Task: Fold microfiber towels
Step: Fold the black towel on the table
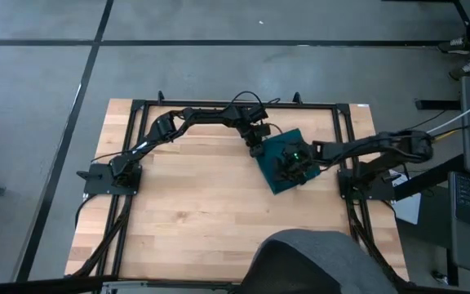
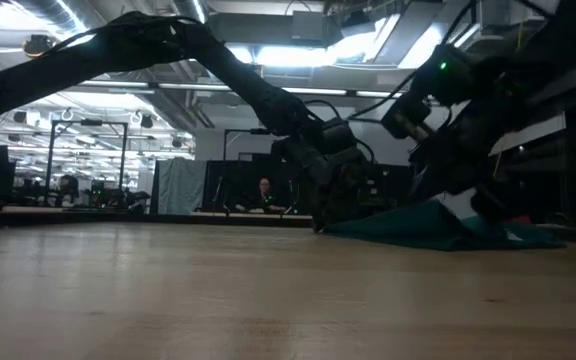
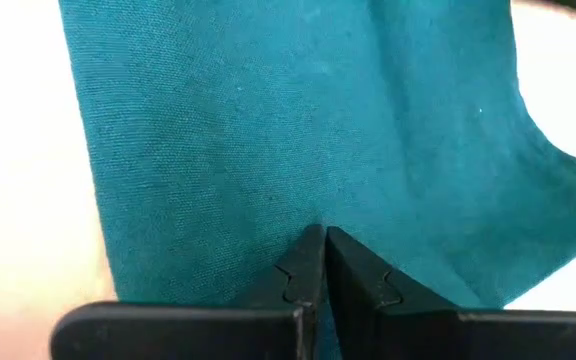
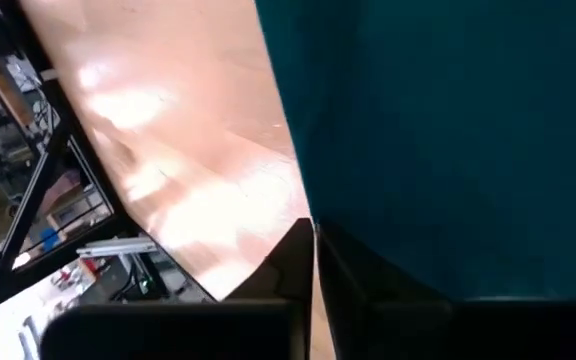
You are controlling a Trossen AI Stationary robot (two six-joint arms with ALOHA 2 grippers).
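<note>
The dark teal towel [image 1: 277,155] lies on the wooden table, right of centre toward the far side. My left gripper [image 1: 255,148] is down at the towel's left far edge, fingers shut, with teal cloth [image 3: 268,120] filling its wrist view. My right gripper [image 1: 297,168] stands over the towel's middle, fingers shut at a cloth edge [image 4: 298,190]. In the low view the towel [image 2: 408,225] rises in a small peak under my right gripper [image 2: 468,200] and lies flat on the table elsewhere. My left gripper has its shut fingertips [image 3: 308,262] on the towel near its left far edge [image 3: 318,215], coming from above. The cloth there lies low on the table. Whether cloth is pinched between the tips or only pressed, I cannot tell. My right gripper is shut on the towel beside an edge [image 4: 313,215], coming from above on a slant. The cloth at the fingers is raised a little off the table [image 2: 438,212] and slopes down to the table all round. One layer or several, I cannot tell.
A black frame [image 1: 219,104] runs round the table. A grey-clad person's shoulder [image 1: 317,261] shows at the near edge. The wood left of and nearer than the towel [image 1: 194,204] is bare. A person sits far behind the table [image 2: 264,195].
</note>
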